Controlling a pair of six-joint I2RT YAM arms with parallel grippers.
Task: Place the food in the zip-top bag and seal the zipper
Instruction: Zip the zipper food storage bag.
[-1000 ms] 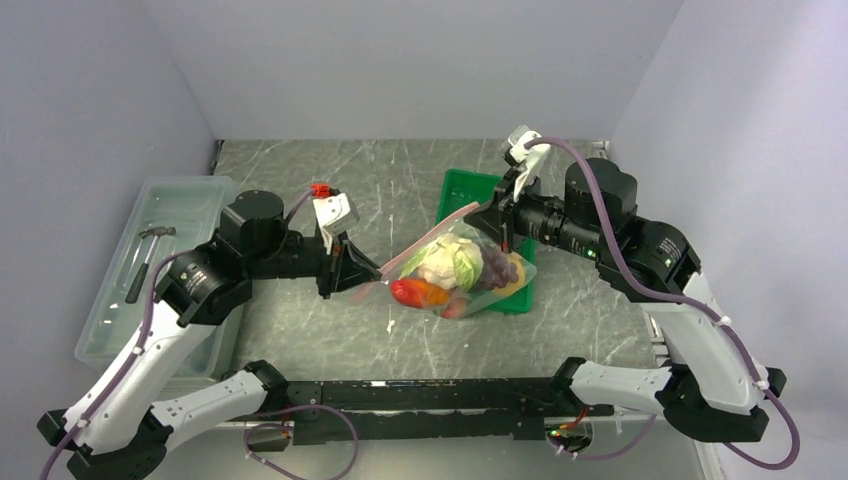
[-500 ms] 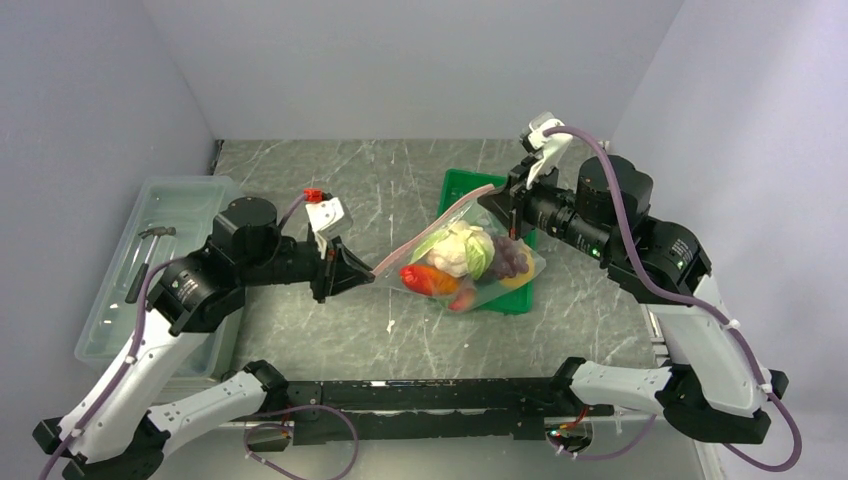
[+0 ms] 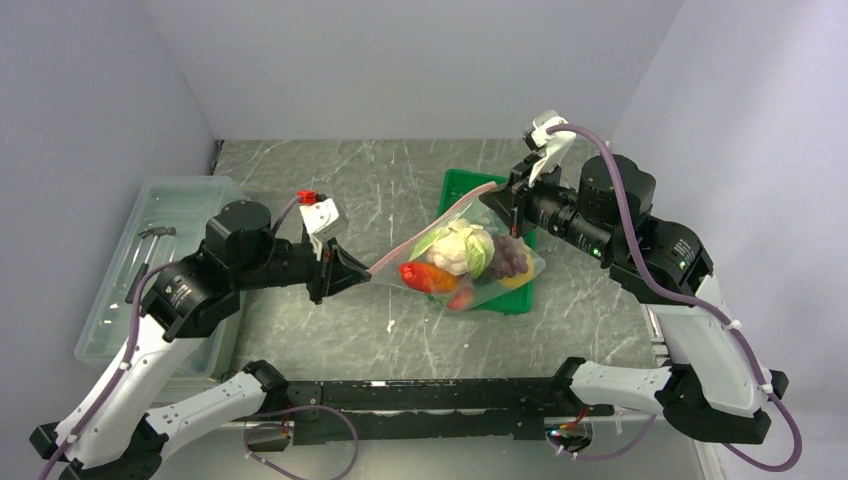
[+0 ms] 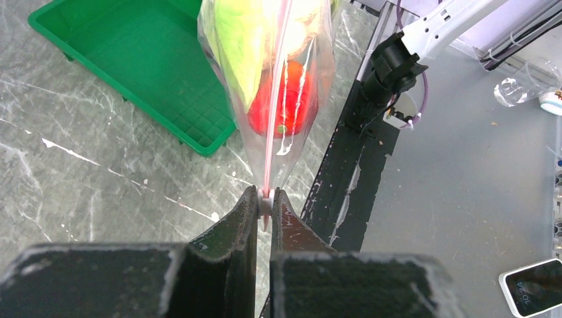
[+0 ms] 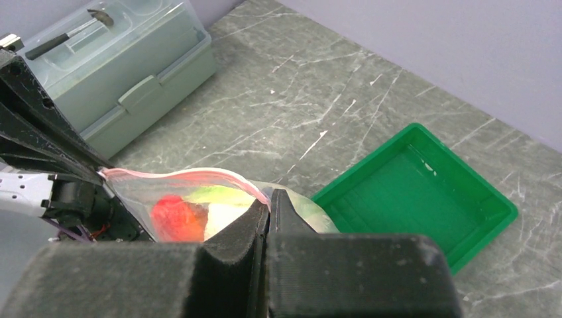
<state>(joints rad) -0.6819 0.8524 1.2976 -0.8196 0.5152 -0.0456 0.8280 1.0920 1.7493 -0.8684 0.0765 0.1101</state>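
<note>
The clear zip-top bag (image 3: 478,272) hangs stretched between both grippers, partly over the green tray (image 3: 468,190). Inside lies the food: a pale leafy vegetable (image 3: 460,246), purple grapes (image 3: 508,258), a red piece (image 3: 418,274) and an orange one (image 3: 445,284). My left gripper (image 3: 362,274) is shut on the left end of the pink zipper (image 3: 430,228), with a small white slider pinched between its fingertips (image 4: 265,199). The zipper (image 4: 275,99) runs straight away from them. My right gripper (image 3: 503,196) is shut on the right end of the bag's mouth (image 5: 270,199). There the zipper (image 5: 185,174) sags slightly.
A large translucent bin (image 3: 120,310) stands at the left with a small hammer-like tool (image 3: 147,250) on its lid. A white scrap (image 3: 391,326) lies on the table in front of the bag. The green tray (image 5: 417,192) holds nothing.
The right gripper rose and moved back right with its end of the bag. The bag lifted and its zipper pulled tauter, and the left arm drew back slightly, still gripping.
</note>
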